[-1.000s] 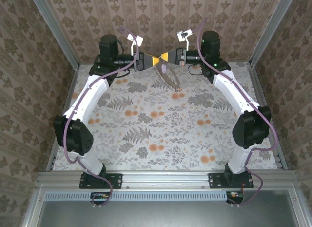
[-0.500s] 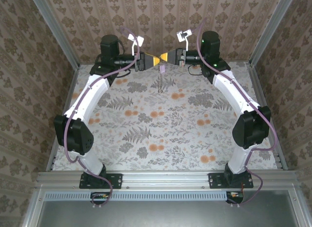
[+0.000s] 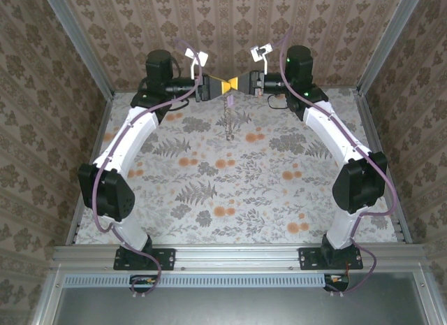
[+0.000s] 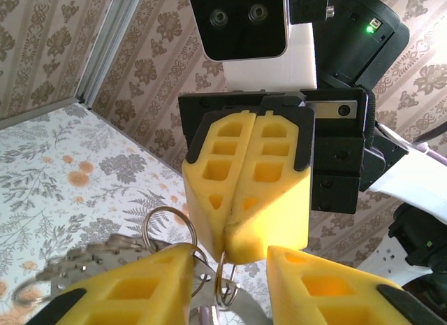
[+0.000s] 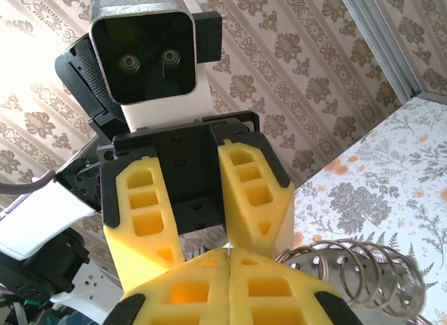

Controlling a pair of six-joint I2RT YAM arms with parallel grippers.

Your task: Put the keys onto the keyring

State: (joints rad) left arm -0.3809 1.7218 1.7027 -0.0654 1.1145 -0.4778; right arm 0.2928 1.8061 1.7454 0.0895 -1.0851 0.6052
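So the keyring (image 5: 363, 269) is looking like a springy coil of thin grey-brown metal loops on the right wrist cam, stacked side by side and sticking out just to the right of the fingertips. On the left wrist cam a couple of plain wire rings are poking out around the yellow pads. One is arching up on the left and one is dangling right under the tip.

The right gripper (image 4: 225, 249) is pressing both yellow fingers tight together. A wire loop is coming out of the seam, so it's pinching the keyring. The left gripper (image 4: 229, 263) is sitting with its fingers spread, straddling the right one's tip and not squeezing anything I can see.

From overhead, the two are meeting nose to nose up in the air near the back wall. The keyring is hanging straight down as a thin strand beneath them, over the floral table (image 3: 230, 199).
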